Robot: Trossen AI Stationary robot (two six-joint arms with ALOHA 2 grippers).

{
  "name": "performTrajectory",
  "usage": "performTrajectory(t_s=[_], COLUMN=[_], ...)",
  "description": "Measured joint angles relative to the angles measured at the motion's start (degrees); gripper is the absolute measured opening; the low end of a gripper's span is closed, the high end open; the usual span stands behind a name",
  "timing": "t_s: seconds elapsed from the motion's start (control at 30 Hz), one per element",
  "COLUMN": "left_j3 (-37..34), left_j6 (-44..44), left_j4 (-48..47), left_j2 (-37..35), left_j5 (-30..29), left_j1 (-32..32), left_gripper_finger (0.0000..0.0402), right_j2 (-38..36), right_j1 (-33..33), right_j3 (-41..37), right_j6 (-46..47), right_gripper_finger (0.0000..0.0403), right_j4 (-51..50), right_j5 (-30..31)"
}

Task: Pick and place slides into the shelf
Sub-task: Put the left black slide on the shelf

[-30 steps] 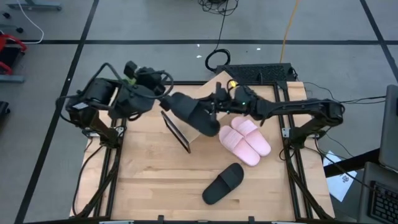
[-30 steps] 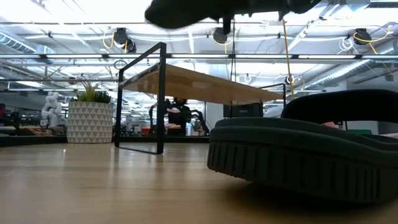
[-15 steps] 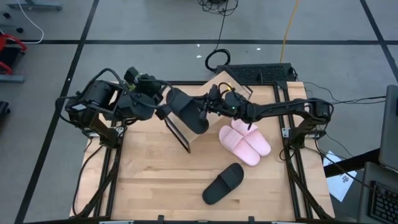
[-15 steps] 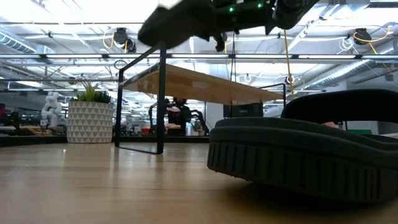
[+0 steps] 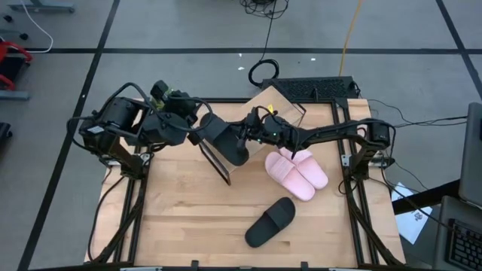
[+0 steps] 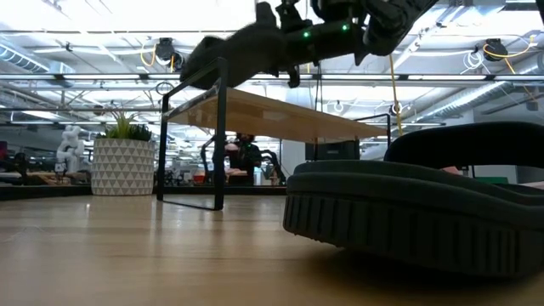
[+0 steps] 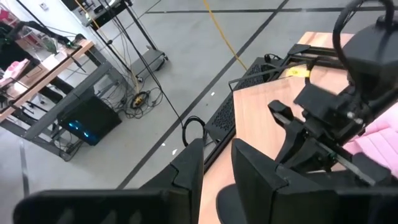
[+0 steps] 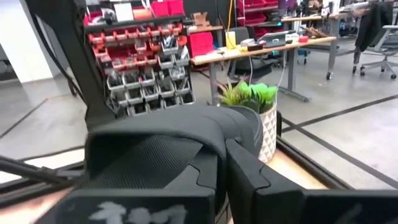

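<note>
As both arms meet, black slide (image 5: 226,138) tops shelf (image 5: 260,113).

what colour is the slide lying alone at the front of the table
Black. The lone slide shows best in the high view, apart from the pale pink pair.

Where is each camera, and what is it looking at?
High: above the table, looking down; both arms, shelf.
Low: at tabletop height, looking across; black slide close, shelf behind.
Left wrist: left gripper fingers, right arm beyond.
Right wrist: right gripper gripping carried black slide.
High and low share the shelf.
</note>
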Motion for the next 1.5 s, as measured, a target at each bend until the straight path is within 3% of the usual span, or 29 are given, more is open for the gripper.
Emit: performTrajectory(t_s=[1.17, 1.5], left_j3=[0.00, -0.02], left_j6=[1.67, 1.73], left_j4=[0.00, 0.01], left_j2=[0.02, 0.04], left_j5=[0.00, 0.11], left_j1=[0.02, 0.02], left_gripper_finger=[0.0088, 0.0088], right_j2=[0.97, 4.76], right_j1=[-0.90, -0.35], right_j3=[-0.04, -0.07], right_j6=[-4.85, -4.38], right_gripper_finger=[0.0005, 0.0004], right_j4=[-0.89, 2.69], right_j5=[-2.03, -1.89])
